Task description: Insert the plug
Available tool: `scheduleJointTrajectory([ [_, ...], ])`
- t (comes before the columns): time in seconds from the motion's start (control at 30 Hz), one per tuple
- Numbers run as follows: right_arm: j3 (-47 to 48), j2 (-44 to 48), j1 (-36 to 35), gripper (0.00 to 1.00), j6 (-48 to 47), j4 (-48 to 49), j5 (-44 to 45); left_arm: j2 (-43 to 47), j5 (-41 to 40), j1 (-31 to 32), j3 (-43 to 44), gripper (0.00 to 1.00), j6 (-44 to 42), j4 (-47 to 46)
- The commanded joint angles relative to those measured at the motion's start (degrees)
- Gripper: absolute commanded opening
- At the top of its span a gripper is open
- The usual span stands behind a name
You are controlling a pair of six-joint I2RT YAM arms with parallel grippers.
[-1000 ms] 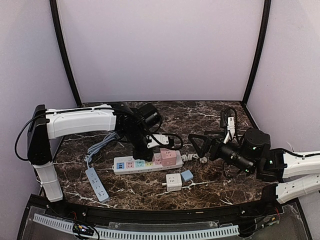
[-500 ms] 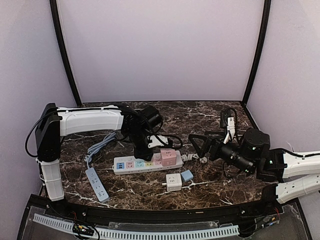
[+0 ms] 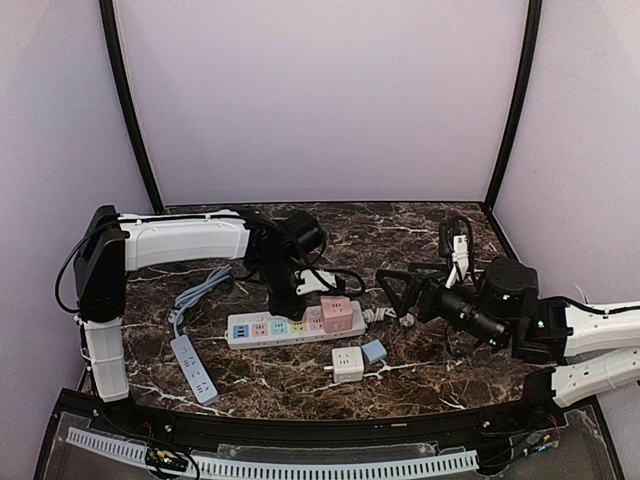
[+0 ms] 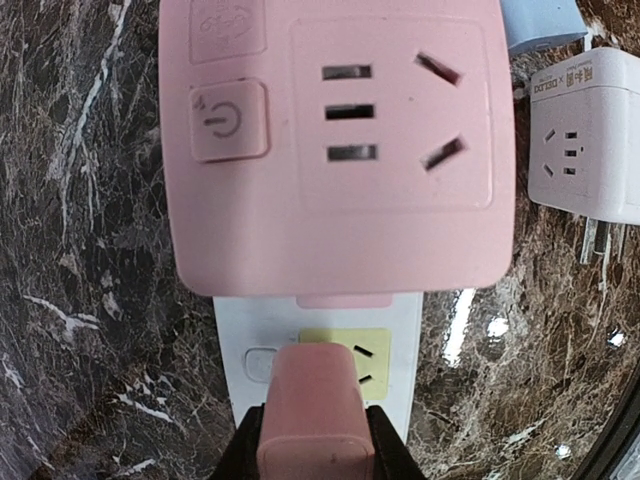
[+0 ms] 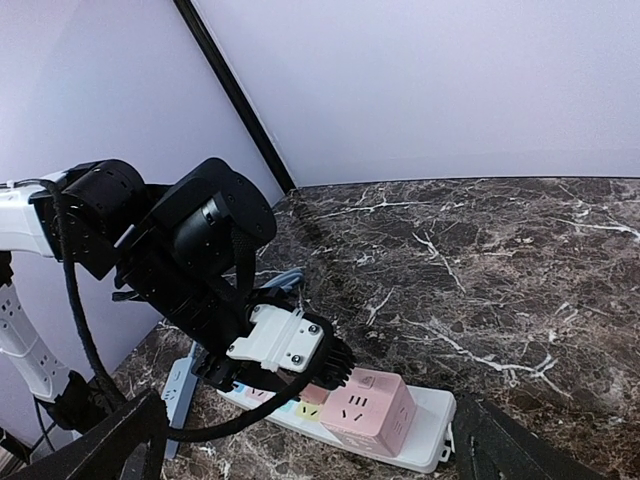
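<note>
Left gripper (image 4: pixel 315 445) is pinching pink plug (image 4: pixel 315 395) over power strip (image 4: pixel 398 335), beside pink cube adapter (image 4: pixel 335 140). The strip is lying mid-table (image 3: pixel 400 235), toward near edge. Right gripper (image 3: pixel 396 296) is hanging with jaws spread wide, off strip's right end.

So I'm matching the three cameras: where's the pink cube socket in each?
Top external: pink cube socket at centre, on the strip's right end.
Left wrist: it fills the upper half.
Right wrist: it sits bottom centre.
Shared landmark: the white power strip under it.
</note>
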State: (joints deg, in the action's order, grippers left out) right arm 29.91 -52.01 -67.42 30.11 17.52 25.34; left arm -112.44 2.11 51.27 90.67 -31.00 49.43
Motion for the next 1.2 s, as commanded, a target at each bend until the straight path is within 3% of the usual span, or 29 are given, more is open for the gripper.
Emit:
scheduleJointTrajectory([
  [0.0,0.37,-0.46,0.28,0.99,-0.66,1.27,0.17,-1.3,0.15,-0.2,0.64,0.01,-1.16,0.9],
  [0.73,0.42,-1.16,0.35,0.99,-0.92,1.6,-0.31,-1.71,2.32,0.08,0.15,0.01,-0.31,2.28],
  [1.0,0.45,-1.23,0.28,0.99,-0.96,1.81,-0.56,-1.37,-5.04,0.37,-1.13,0.01,0.4,3.93],
  [1.17,0.52,-1.55,0.27,0.99,-1.15,1.91,-0.88,-0.84,-4.39,0.41,-1.03,0.01,0.23,3.46],
])
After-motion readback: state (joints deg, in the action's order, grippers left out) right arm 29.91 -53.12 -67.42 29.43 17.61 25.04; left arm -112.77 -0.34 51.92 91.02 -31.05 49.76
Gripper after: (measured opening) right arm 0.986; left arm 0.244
